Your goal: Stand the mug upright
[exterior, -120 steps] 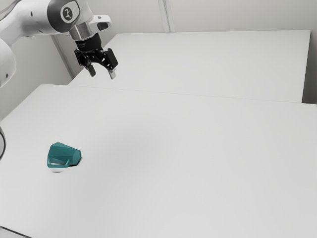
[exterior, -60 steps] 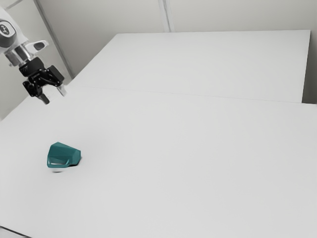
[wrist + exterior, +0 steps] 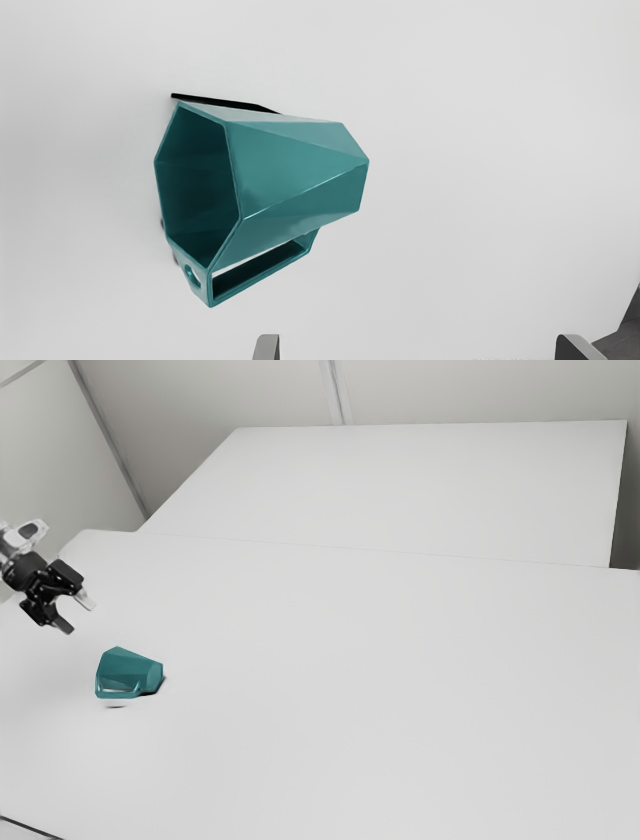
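A teal faceted mug (image 3: 128, 674) lies on its side on the white table, toward the exterior view's left. The black gripper (image 3: 77, 616) hangs above the table, up and to the exterior view's left of the mug, not touching it. In the wrist view the mug (image 3: 295, 170) shows its dark hollow mouth and its handle, which is on the side nearer my fingertips. My gripper (image 3: 417, 347) is open there, its two tips wide apart with nothing between them.
The white table (image 3: 360, 690) stretches far toward the exterior view's right. Behind it stands another white surface (image 3: 400, 490), with pale walls beyond. A dark line crosses the exterior view's lower left corner.
My hand has moved toward the exterior view's left and come down, from high over the far side to a place close to the mug. The mug has stayed where it was.
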Motion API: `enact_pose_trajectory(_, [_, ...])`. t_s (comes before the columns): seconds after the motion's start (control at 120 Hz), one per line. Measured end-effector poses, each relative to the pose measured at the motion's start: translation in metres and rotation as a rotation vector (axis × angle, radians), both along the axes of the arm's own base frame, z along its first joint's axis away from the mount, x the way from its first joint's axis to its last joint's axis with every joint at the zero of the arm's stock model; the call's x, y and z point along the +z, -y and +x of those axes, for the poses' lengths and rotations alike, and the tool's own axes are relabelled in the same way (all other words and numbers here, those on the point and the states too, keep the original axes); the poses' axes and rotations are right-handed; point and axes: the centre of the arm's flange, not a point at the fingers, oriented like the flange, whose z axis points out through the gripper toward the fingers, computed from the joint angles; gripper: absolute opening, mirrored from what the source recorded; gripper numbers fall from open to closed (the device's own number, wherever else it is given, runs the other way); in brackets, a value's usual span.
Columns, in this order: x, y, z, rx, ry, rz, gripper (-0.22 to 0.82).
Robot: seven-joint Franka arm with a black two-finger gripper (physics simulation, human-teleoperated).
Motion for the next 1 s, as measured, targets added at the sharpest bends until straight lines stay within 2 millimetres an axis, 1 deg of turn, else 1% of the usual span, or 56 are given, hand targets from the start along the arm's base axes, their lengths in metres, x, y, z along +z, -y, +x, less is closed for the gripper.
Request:
enact_pose_trajectory(0.083, [-0.022,-0.011,-0.005,-0.005,0.001,-0.026,0.6])
enact_pose_trajectory(0.158, [-0.044,-0.014,-0.004,-0.011,0.006,-0.058,0.6])
enact_pose_trajectory(0.25, [-0.055,-0.024,-0.006,-0.006,0.048,-0.07,0.6])
enact_pose_trajectory(0.308, [-0.061,-0.026,-0.003,-0.008,0.079,-0.073,0.6])
enact_pose_trajectory(0.375, [-0.073,-0.027,0.001,-0.011,0.101,-0.082,0.6])
enact_pose_trajectory(0.542, [-0.108,-0.021,0.0,-0.017,0.125,-0.129,0.6])
enact_pose_trajectory(0.633, [-0.126,-0.014,-0.006,-0.012,0.134,-0.168,0.6])
enact_pose_trajectory(0.708, [-0.134,-0.008,-0.006,-0.013,0.155,-0.196,0.6])
enact_pose_trajectory(0.808, [-0.135,0.003,0.0,-0.033,0.189,-0.226,0.6])
enact_pose_trajectory(0.842, [-0.135,0.005,0.002,-0.037,0.2,-0.234,0.57])
enact_pose_trajectory(0.867, [-0.133,0.006,0.002,-0.04,0.209,-0.238,0.52])
enact_pose_trajectory(1.0, [-0.131,0.008,0.004,-0.053,0.24,-0.253,0.18])
